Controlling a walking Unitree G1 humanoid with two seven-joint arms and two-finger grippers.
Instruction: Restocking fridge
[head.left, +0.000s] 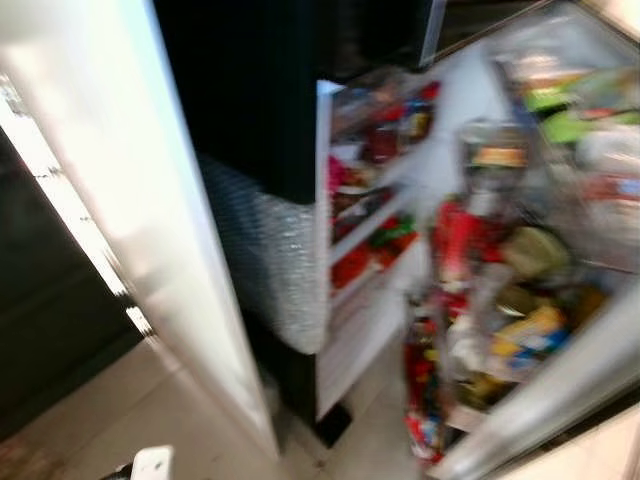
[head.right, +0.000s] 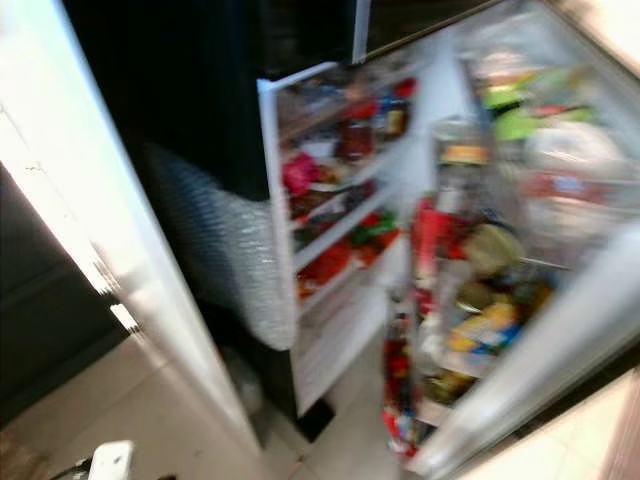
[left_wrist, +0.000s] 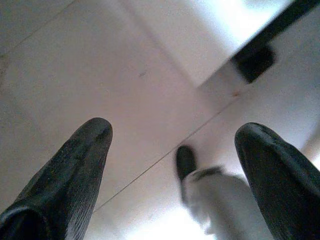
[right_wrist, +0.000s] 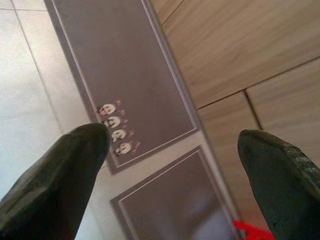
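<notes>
Head views blurred. Fridge (head.left: 300, 130) stands open, white interior, both doors swung out. Left of the fridge body: wide, plain white panel. On the fridge's dark outside, a silvery bubble-textured sheet (head.left: 270, 260) hangs by the inner door shelves (head.left: 370, 200), which hold red and green packs and small jars, too smeared to name. Right of the fridge body, the right door bins (head.left: 500, 300) are packed: a red packet (head.left: 455, 240), a yellow pack (head.left: 530, 330), a clear jar with yellow label (head.left: 495, 150), green items on top (head.left: 575, 110); details unreadable. Pale tiled floor (head.left: 100, 400) below the fridge.

Left wrist view: left gripper (left_wrist: 175, 165) fingers spread wide, holding nothing, pointing down at the floor tiles, with the white panel's bottom edge and a dark fridge foot (left_wrist: 255, 60) beyond; a blurred dark shoe with a light trouser leg (left_wrist: 200, 185) between the fingers.

Right wrist view: right gripper (right_wrist: 172, 170) fingers also spread, empty, over a grey mat with small panda prints (right_wrist: 117, 127), lying between white tile and wood-look cabinet fronts; a red scrap (right_wrist: 250, 231) near one finger.
</notes>
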